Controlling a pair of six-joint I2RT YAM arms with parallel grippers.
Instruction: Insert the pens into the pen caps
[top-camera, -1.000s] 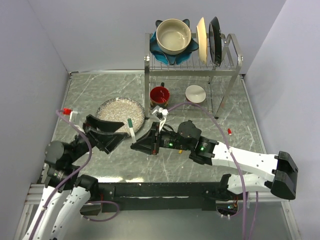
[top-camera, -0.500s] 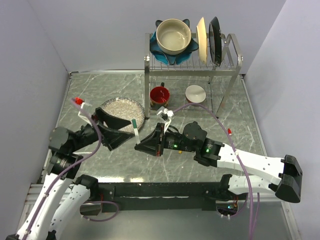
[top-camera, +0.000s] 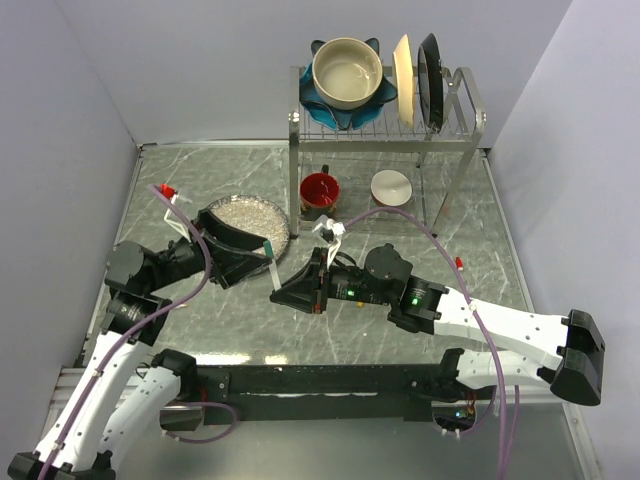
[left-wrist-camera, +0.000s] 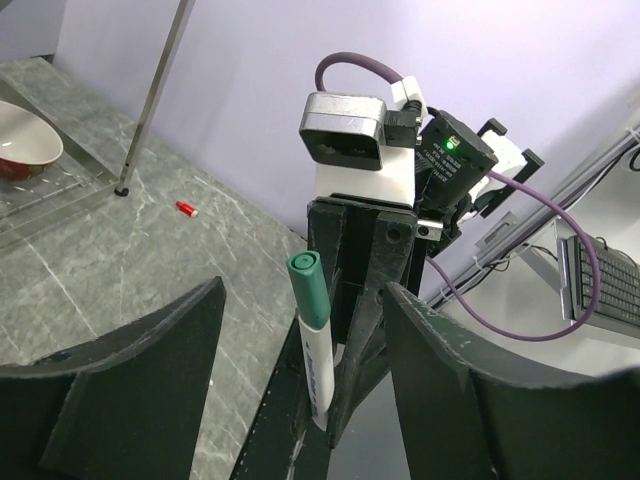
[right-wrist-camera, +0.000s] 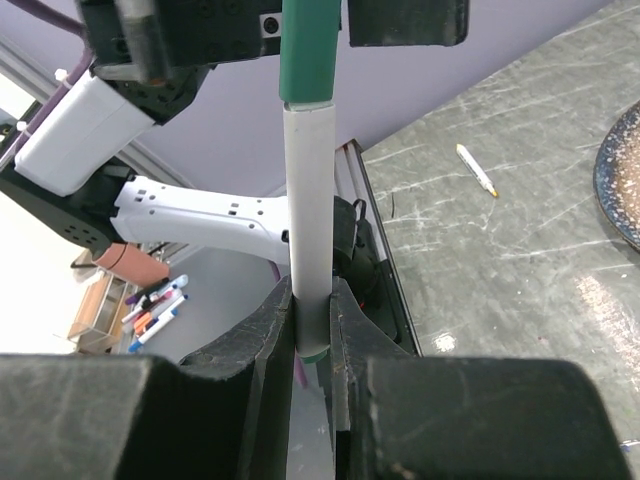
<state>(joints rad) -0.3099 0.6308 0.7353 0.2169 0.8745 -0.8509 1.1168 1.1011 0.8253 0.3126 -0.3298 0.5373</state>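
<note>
My right gripper (top-camera: 283, 293) (right-wrist-camera: 310, 295) is shut on the lower end of a white-barrelled pen (top-camera: 274, 270) (right-wrist-camera: 306, 200) and holds it upright above the table. A green cap (top-camera: 268, 245) (left-wrist-camera: 307, 288) (right-wrist-camera: 308, 50) sits on the pen's upper end. My left gripper (top-camera: 262, 255) (left-wrist-camera: 305, 300) is open, with its fingers (left-wrist-camera: 140, 360) on either side of the capped end and not touching it. A red cap (top-camera: 459, 263) (left-wrist-camera: 187, 208) lies on the table at the right. Another white pen (right-wrist-camera: 477, 170) lies on the table in the right wrist view.
A textured round plate (top-camera: 242, 220) lies just behind the left gripper. A metal rack (top-camera: 455, 150) at the back holds a cream bowl (top-camera: 347, 72) and upright plates (top-camera: 418, 80). A red bowl (top-camera: 320, 188) and a white bowl (top-camera: 390, 185) sit under it.
My left gripper has moved slightly right, and its open fingers now straddle the pen's green-capped end. The right gripper shifted slightly right with the pen, then held still.
</note>
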